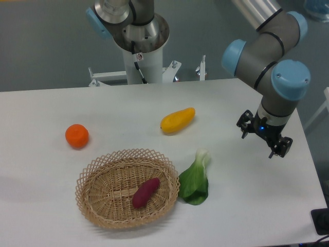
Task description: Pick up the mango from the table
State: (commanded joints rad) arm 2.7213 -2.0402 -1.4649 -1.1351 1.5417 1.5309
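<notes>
Basket (97,175) nearest, sweet potato (146,192) inside; bok choy (196,180) beside. Gripper (263,138) over table (247,206), right side, pointing down, empty; finger gap unclear. Mango (178,120) on table mid-depth, well left of gripper. Orange (77,136) far left. Upper arm cut off.

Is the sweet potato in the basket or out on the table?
In. The purple sweet potato lies on the floor of the wicker basket, inside its rim, right of centre. Nothing else is in there with it.
</notes>
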